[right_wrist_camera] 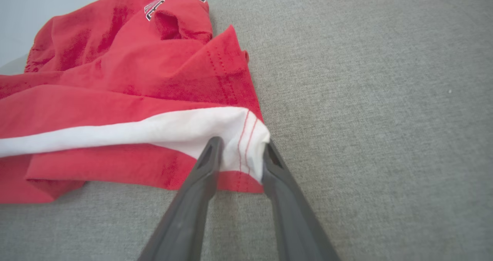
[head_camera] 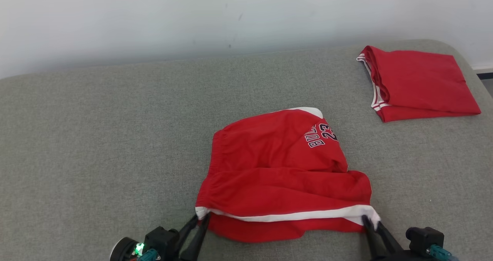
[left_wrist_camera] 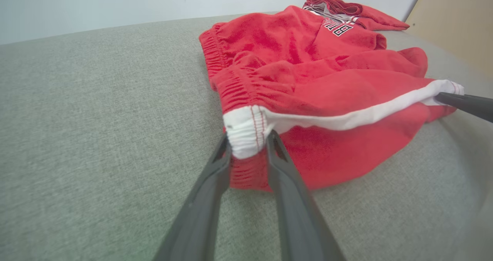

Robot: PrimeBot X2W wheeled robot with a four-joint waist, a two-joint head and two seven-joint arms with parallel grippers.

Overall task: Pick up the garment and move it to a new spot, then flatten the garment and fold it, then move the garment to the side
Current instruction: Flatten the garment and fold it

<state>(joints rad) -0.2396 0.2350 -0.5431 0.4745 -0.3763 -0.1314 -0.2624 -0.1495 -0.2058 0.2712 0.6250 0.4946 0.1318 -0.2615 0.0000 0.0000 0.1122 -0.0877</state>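
Garment [head_camera: 277, 168] is lying rumpled midway along the near edge of the grey cushion [head_camera: 96, 138]. My left gripper [left_wrist_camera: 248, 139] is closing on its left white-banded corner, jaws about half open. My right gripper [right_wrist_camera: 240, 149] is closing on the right corner likewise. Judgement: I should be lifting both corners level, keeping the band taut and staying clear of the folded red cloth [head_camera: 420, 84] at the far right corner.

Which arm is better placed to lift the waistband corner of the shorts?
Left. The left tool is closing on the white waistband end of the shorts; the right tool sits at the stripe's other end, by the leg hem.
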